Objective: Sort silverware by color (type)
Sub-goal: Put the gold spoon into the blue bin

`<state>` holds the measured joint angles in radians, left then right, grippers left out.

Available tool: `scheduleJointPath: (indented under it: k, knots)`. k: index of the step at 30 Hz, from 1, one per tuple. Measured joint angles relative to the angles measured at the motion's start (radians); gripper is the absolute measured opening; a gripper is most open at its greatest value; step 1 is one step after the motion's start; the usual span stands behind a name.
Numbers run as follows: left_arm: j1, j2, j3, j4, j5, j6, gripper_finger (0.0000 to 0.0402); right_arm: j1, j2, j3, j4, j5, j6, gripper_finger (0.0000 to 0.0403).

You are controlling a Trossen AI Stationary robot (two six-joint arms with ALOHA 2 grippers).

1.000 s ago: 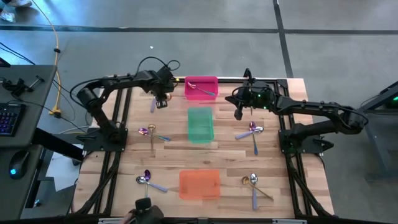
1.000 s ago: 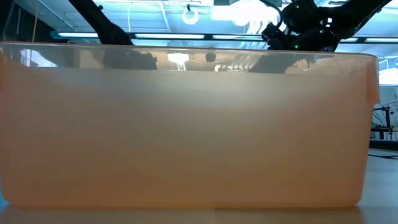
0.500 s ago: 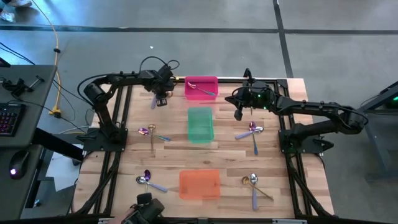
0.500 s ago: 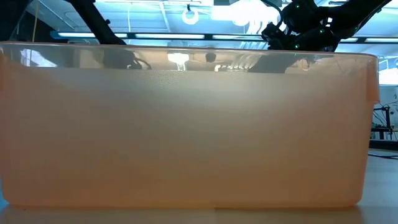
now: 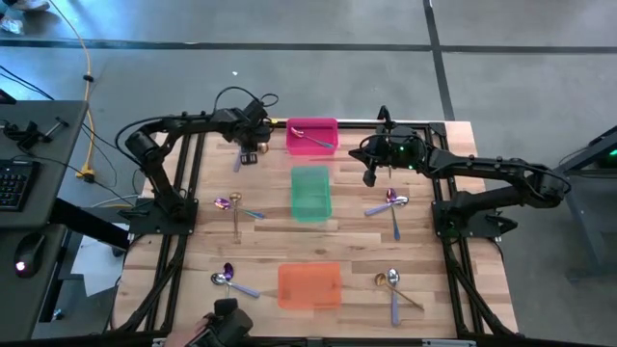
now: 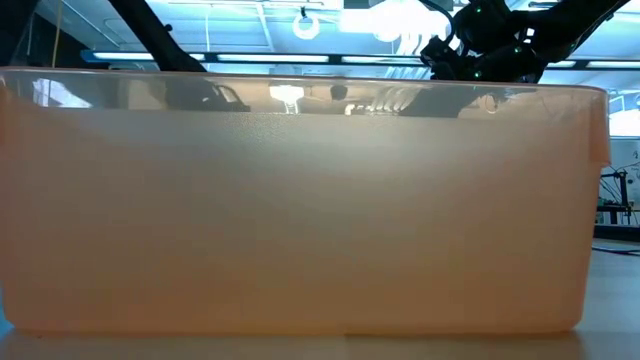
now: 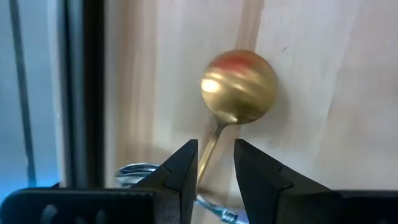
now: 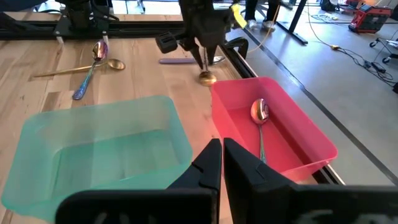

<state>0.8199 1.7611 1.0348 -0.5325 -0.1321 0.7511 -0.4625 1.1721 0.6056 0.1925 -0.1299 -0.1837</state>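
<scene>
Two grippers up near the pink bin [image 5: 312,137]. Left gripper [image 7: 216,167] straddles a gold spoon's handle, fingers part open, spoon still on the table beside the bin. Right gripper [image 8: 221,157] fingers closed, empty, over the table beside the green bin [image 8: 99,149]. One silver spoon [image 8: 259,112] lies in the pink bin; other spoons lie scattered on the table.
</scene>
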Motion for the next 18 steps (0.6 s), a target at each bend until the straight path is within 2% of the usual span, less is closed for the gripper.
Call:
scheduleJointPath:
  k: [11,15,18]
  knots:
    - [0.005,0.043,0.001,0.040,0.014,0.013,0.0137,0.000,0.000,0.000,0.000,0.000,0.000,0.0000]
    - [0.005,0.053,0.001,0.055,0.028,0.019,0.0130,0.000,0.000,0.000,0.000,0.000,0.000,0.0000]
    - [0.005,0.059,0.002,0.057,0.033,0.020,0.0108,0.000,0.000,0.000,0.000,0.000,0.000,0.0000]
